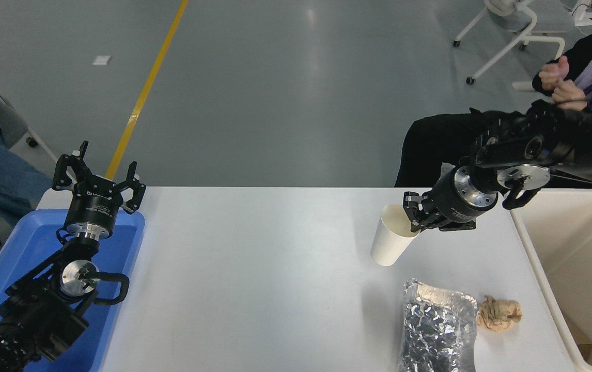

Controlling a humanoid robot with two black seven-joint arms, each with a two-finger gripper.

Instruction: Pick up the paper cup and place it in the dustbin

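The white paper cup (390, 242) hangs tilted just above the white table (254, 268), right of centre, its cream inside showing. My right gripper (413, 219) comes in from the right and is shut on the cup's rim, one finger inside it. The cream-beige dustbin (580, 274) stands at the table's right edge, to the right of the cup and gripper. My left gripper (100, 178) is parked at the lower left over the blue tray, open and empty.
A blue plastic tray (27, 243) lies at the table's left end. A crumpled foil container (438, 325) and a crumpled tan paper ball (500, 313) lie near the front right. People sit at the far right and far left.
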